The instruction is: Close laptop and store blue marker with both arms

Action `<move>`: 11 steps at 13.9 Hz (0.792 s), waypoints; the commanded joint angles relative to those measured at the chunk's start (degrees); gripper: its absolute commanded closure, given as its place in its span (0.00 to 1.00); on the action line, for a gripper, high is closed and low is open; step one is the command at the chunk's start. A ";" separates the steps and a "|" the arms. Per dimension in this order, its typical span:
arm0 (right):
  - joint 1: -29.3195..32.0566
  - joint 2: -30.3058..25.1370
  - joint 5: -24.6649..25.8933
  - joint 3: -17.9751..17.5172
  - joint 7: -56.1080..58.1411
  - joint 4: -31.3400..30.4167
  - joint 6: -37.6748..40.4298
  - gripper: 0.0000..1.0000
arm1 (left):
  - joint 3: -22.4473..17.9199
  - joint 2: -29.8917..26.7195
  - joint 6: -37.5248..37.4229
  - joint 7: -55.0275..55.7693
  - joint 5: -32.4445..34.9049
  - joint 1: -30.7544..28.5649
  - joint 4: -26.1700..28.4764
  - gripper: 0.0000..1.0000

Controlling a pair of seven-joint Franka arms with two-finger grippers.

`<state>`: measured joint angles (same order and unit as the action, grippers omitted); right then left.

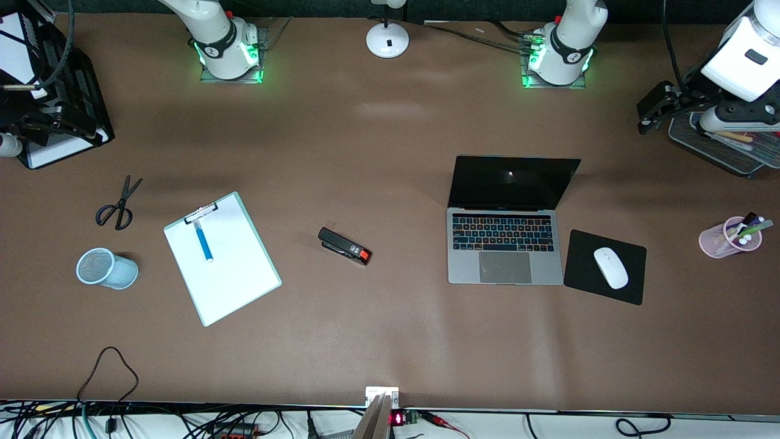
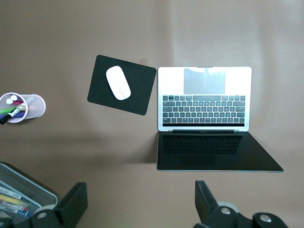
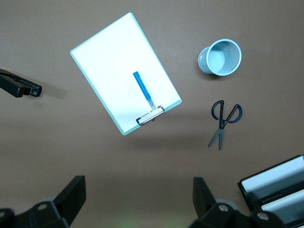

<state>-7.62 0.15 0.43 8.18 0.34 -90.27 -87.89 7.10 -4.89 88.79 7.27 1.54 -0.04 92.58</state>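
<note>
**Laptop open, blue marker on clipboard, both arms waiting high**

The laptop (image 1: 504,244) sits open on the table toward the left arm's end, screen black and upright, keyboard facing the front camera. The blue marker (image 1: 203,240) lies on the white clipboard (image 1: 222,259) toward the right arm's end, one end just under the metal clip, well apart from the laptop.

Just beside the laptop, toward the left arm's end, is a black mouse pad (image 1: 631,286) with a white mouse (image 1: 610,267) on it. A black stapler (image 1: 344,246) with a red tip lies between clipboard and laptop. A blue mesh cup (image 1: 106,269) stands upright near the clipboard; black scissors (image 1: 118,205) lie farther from the front camera than the cup. A pink mesh cup (image 1: 729,238) with several markers in it stands at the left arm's end. A mesh tray (image 1: 719,146) with pens is near that same end, and a black tray (image 1: 58,116) sits at the right arm's end.

Left gripper (image 2: 140,209) hangs high over the table with the laptop and mouse pad below it, jaws wide, holding nothing. Right gripper (image 3: 137,204) hangs high with the clipboard and scissors below it, jaws wide, holding nothing. Both arms wait.
</note>
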 commanded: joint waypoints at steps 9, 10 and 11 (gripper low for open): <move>-0.11 -1.03 -0.35 -0.53 -0.17 -0.61 -0.26 0.00 | 0.10 0.84 -0.46 -1.47 -0.83 -0.31 -1.52 0.00; -0.11 -0.77 -0.43 -0.53 -0.17 -0.52 -0.44 0.00 | 0.10 0.93 -0.46 -1.21 -0.92 -0.31 -1.52 0.00; -0.11 -0.33 -0.52 -0.53 -0.17 -0.52 -0.88 0.00 | 0.10 1.02 -0.55 -1.12 -1.01 -0.31 -1.52 0.00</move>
<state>-7.70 0.14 0.43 7.86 0.34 -90.26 -88.02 7.10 -4.77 88.81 7.27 1.54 -0.04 92.56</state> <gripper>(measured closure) 0.000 0.000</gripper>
